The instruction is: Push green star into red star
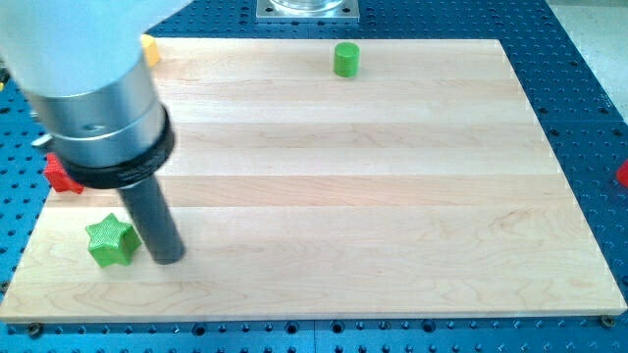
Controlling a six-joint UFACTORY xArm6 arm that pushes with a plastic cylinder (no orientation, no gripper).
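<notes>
No writing, brand or label readable anywhere in the view. No containers in sight.

Worktop (392,196): pale wooden board, glued strips with fine grain running left to right, smooth finish. It lies on a blue perforated base plate (579,59) with a regular grid of small holes.

Arm (88,88): large pale housing and brushed metal cylinder with a black collar, filling the view's upper left. From it a straight dark rod drops to the board. My tip (169,257) rests on the wood near the view's bottom left. The end effector is this plain rod, with no jaws to open or close, and it grips nothing.

Green star (110,240): matte, chunky, rounded points, lying flat just to the view's left of my tip, very close; contact cannot be confirmed.

Red star (61,176): at the board's left edge, above the green star, partly hidden behind the black collar, star points in view. Apart from the green star.

Green cylinder (345,59): upright, near the top edge, well apart from the rest.

Yellow block (150,49): sliver at upper left, behind the arm.

Red object (622,175): fragment at the view's right edge, off the board
</notes>
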